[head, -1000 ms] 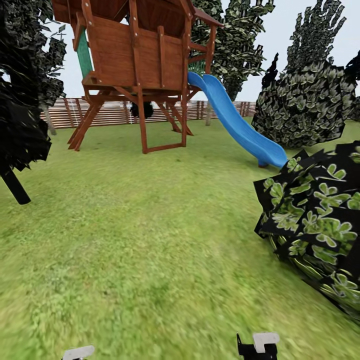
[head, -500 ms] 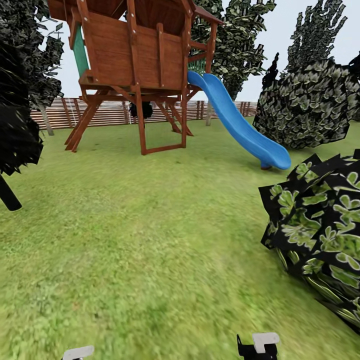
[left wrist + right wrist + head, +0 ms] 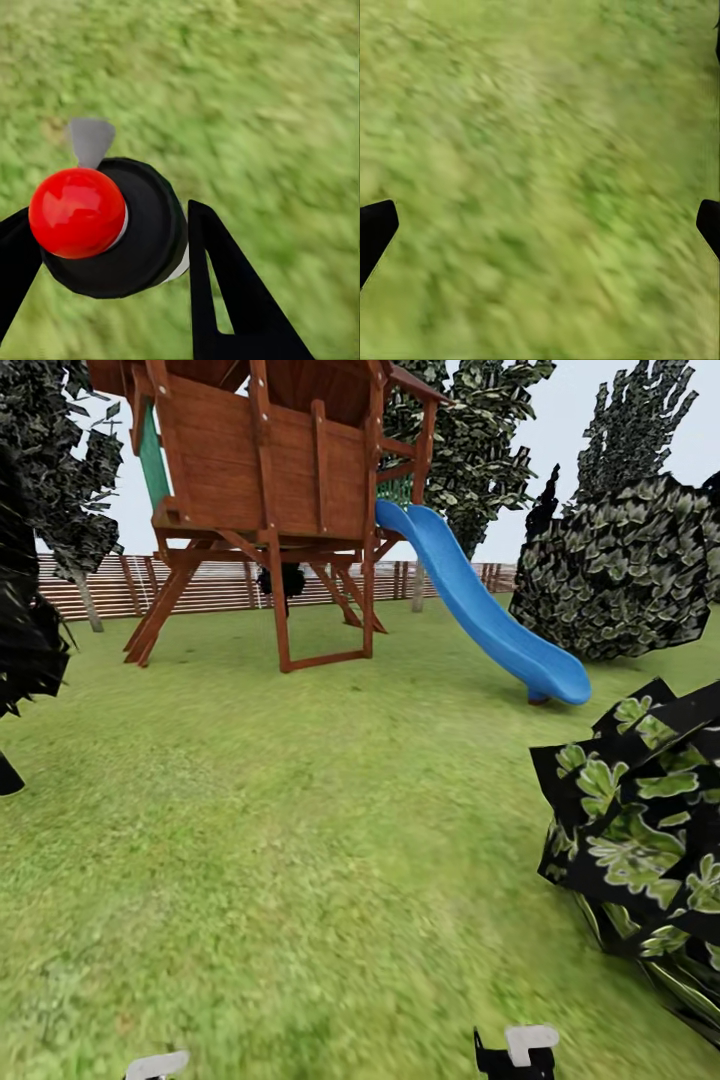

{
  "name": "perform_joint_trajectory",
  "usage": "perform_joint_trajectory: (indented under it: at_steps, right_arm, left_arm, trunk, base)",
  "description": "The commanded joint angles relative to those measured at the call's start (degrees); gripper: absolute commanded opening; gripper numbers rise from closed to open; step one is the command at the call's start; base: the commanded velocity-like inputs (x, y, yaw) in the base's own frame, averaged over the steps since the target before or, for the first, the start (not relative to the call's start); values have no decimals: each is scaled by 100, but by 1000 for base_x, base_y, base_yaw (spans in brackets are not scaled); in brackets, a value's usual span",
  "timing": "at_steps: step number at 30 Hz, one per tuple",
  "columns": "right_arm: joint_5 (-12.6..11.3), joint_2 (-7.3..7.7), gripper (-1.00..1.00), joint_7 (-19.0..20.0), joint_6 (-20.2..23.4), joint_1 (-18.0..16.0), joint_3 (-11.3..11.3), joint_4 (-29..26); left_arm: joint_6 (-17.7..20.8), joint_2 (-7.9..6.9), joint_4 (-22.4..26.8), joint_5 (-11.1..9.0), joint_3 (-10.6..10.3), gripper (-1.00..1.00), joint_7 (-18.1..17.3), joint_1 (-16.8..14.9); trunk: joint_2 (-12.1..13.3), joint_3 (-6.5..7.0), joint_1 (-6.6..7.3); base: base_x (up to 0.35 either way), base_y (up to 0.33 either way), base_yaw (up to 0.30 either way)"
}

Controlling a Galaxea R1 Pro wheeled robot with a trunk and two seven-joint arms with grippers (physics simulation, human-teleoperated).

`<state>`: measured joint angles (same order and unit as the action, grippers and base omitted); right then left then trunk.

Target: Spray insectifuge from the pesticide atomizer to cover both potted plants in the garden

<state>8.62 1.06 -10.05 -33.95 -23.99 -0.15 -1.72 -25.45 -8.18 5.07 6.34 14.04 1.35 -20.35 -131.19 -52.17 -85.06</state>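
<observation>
Sprayer bottle is in the left claw. The left wrist view looks down on it end-on: red cap, dark round body, grey nozzle sticking out to one side. One black finger sits against each side of the body, so I read it as clamped and secure. Grass is under it.

Right claw is spread wide with nothing in it. Its two tips sit at opposite edges of the right wrist view, over grass.

The head view is open lawn. A wooden play tower with a blue slide is ahead, a slat fence behind it, and a big dark leafy bush is close on the right. I can't tell from here where the two potted plants are.

My read: pickup is done and this is the drive/search leg, no spraying yet.

To do it well:
- Keep the left arm tucked and the bottle upright while rolling. No wrist twists that could shift the grip.
- Give the right-hand bush room, because the elbow or base could clip it.
- Pan the head for low pots before committing to a heading.
- Note which way the nozzle points now. It has to face the leaves on arrival, and the wrist likely needs a turn.
- Stop close, aim down at the first plant, then sweep.
</observation>
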Motion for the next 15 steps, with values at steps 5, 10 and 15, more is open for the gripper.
perform_joint_trajectory:
  at_steps: [5, 10, 15]
  right_arm:
    - [61, 0, 100, -50, -6, -4, -2, 5]
    - [61, 0, 100, -50, -5, -4, -2, 5]
    - [61, -2, 100, -50, -4, -2, -2, 5]
  left_arm:
    - [-21, 0, -6, 60, 38, -100, 14, -6]
    - [-21, 0, -6, 60, 38, -100, 14, -4]
    - [-21, 0, -6, 60, 38, -100, 14, -6]
  trunk:
    - [-2, -5, -2]
    - [-2, -5, -2]
    - [-2, -5, -2]
  base:
    - [339, 0, 0]
    - [339, 0, 0]
    - [339, 0, 0]
